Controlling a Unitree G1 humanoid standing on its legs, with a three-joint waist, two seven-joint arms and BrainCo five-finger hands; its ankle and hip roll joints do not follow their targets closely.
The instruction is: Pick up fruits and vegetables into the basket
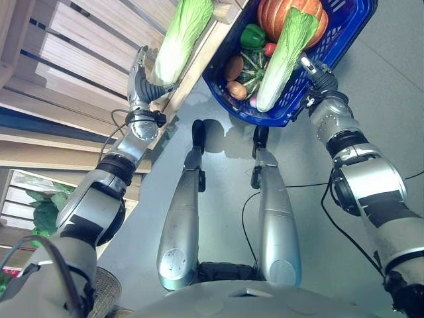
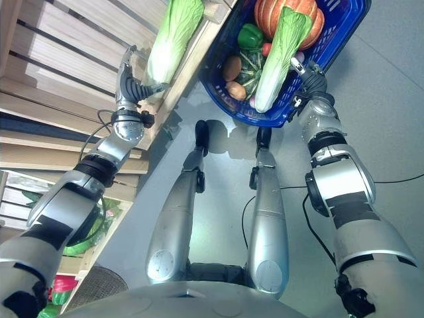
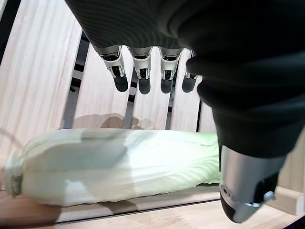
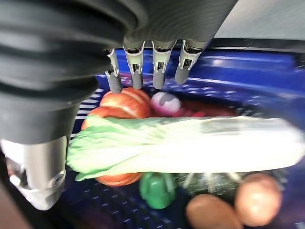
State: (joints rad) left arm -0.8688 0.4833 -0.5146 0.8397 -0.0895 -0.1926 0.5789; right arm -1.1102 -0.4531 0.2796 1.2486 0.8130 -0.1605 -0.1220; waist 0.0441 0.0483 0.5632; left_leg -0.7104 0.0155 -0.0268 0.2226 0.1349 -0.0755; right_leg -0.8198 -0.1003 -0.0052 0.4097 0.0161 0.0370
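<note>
A long pale-green napa cabbage (image 1: 182, 36) lies on the slatted wooden shelf (image 1: 79, 59). My left hand (image 1: 141, 81) is right beside its stem end, open; in the left wrist view the straight fingers (image 3: 143, 71) stand over the cabbage (image 3: 119, 164) and the thumb is below it. The blue basket (image 1: 268, 119) holds a second napa cabbage (image 1: 286, 56), an orange pumpkin (image 1: 275, 14), a green pepper (image 1: 252, 35), a striped squash (image 1: 253, 66) and brown tubers (image 1: 233, 67). My right hand (image 1: 319, 74) is at the basket's near rim, with open fingers (image 4: 136, 62) beside that cabbage (image 4: 190, 148).
The shelf's front edge runs between the cabbage and the basket. Lower shelf boards at the left carry leafy greens (image 1: 43, 215). Grey floor (image 1: 377, 79) lies to the right of the basket.
</note>
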